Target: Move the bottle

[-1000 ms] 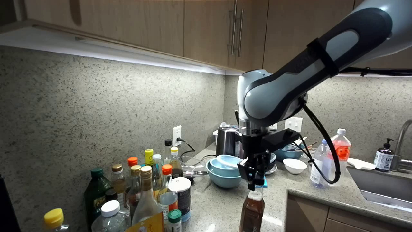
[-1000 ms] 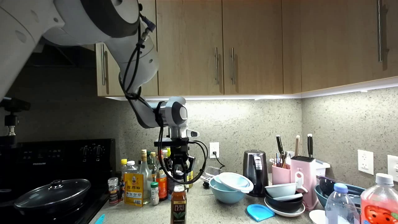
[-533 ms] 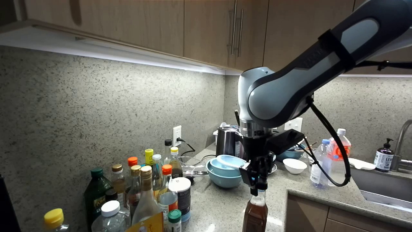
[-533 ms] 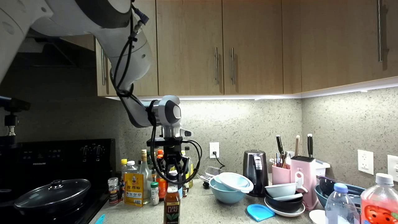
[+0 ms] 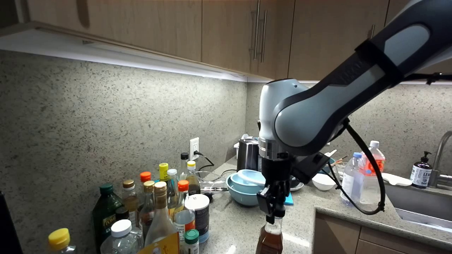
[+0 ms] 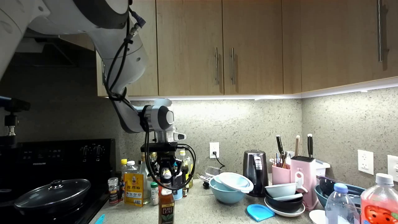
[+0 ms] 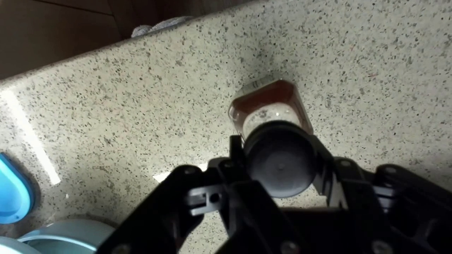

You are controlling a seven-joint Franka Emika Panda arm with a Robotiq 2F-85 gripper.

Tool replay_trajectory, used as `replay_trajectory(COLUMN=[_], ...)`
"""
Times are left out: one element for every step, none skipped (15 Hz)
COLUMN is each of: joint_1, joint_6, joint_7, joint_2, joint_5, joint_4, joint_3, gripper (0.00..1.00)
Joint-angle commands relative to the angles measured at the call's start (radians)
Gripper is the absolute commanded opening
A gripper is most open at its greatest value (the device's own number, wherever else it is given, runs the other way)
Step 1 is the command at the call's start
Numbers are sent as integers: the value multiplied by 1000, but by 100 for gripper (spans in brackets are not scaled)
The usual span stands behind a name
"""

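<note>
The bottle (image 6: 166, 209), brown with a dark cap and a dark Pure Leaf label, stands nearly upright under my gripper (image 6: 167, 180). It also shows in an exterior view (image 5: 270, 242). Its base is cut off in both exterior views. In the wrist view the round dark cap (image 7: 280, 165) sits between the two fingers (image 7: 236, 150), which press on its sides. The reddish-brown body (image 7: 268, 97) shows beyond the cap, above the speckled counter. I cannot tell whether the base touches the counter.
Several condiment bottles (image 5: 162, 222) crowd the counter by the wall. Stacked blue bowls (image 6: 225, 195), a kettle (image 6: 255, 174) and a blue flat piece (image 6: 260, 212) are beyond. A stove with a lidded pan (image 6: 53, 196) adjoins. The counter edge (image 7: 116, 47) shows in the wrist view.
My gripper and the bottle have moved together toward the stove side, leftward in an exterior view. They have also come down slightly over the last half second. The grip stays shut on the cap.
</note>
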Motion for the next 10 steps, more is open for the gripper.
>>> replay_trajectory(joint_1=[7, 10, 12, 13, 13, 15, 17, 20, 21, 25], joint_6=[39, 44, 50, 59, 74, 103, 129, 165, 192, 205], joint_7=[-31, -30, -30, -32, -34, -31, -32, -31, -36, -30], joint_2=[-53, -54, -53, -53, -52, -57, -62, -68, -82, -96], joint_5=[-23, -29, -32, -31, -25, -28, -27, -32, -27, -26], joint_4=[-55, -59, -61, -64, -68, -77, -86, -97, -110, -121], joint_3=[4, 6, 7, 10, 15, 18, 22, 24, 29, 30], gripper=[21, 21, 21, 21, 21, 21, 21, 21, 21, 21])
